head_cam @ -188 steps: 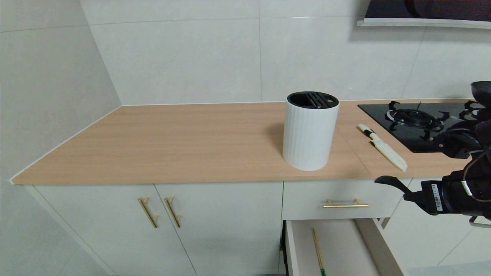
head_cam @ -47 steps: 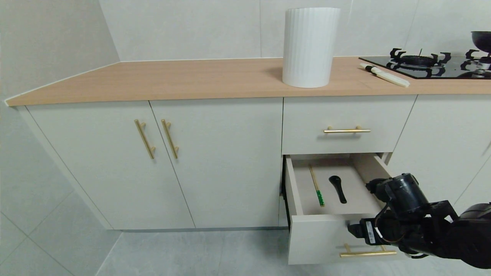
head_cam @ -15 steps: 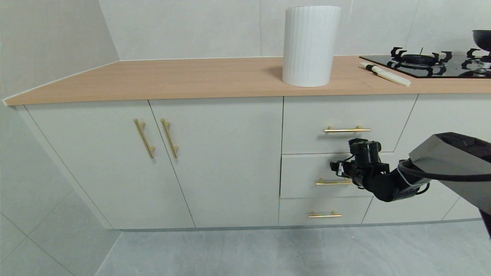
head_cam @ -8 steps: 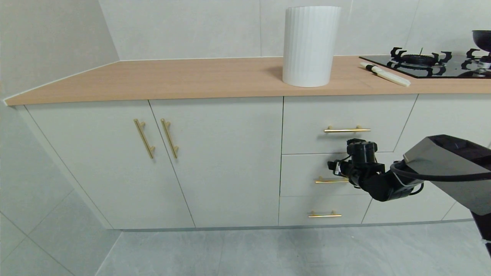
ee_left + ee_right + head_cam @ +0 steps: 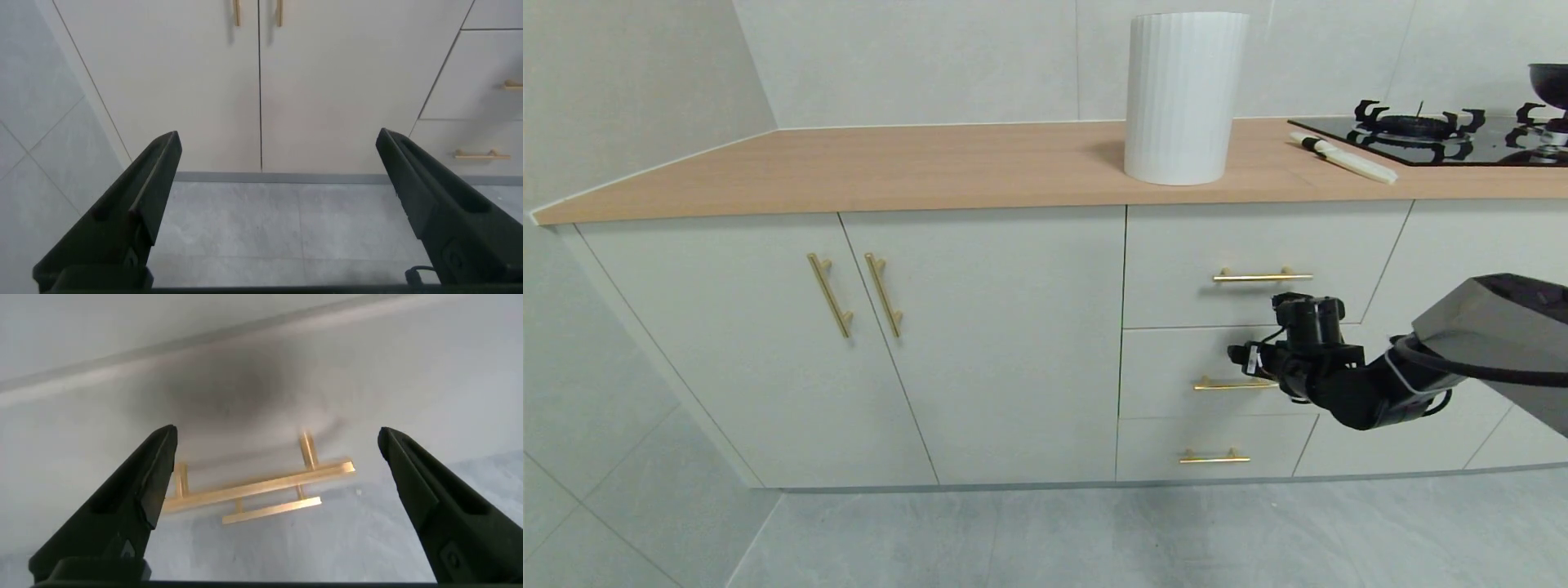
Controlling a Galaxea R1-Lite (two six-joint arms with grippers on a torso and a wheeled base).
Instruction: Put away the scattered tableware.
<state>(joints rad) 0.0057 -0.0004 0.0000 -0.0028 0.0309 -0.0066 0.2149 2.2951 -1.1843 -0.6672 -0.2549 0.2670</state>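
Pale kitchen cabinets are running beneath a wooden bench. The right end effector is hovering in front of the shut middle drawer, level with the right end of its brass handle. From the head view its fingertips are hard to make out. The right wrist view is showing the end effector with its fingers spread wide and the handle framed between them, farther off; whether anything is touching cannot be told. Well above this end effector and to its right, a knife is lying flat on the bench. Straight above, a white ribbed holder is standing upright, its top just inside the frame. Beyond the knife, a black hob is running off the right edge. The left end effector is also holding its fingers wide apart, facing two shut cabinet doors and the grey floor.
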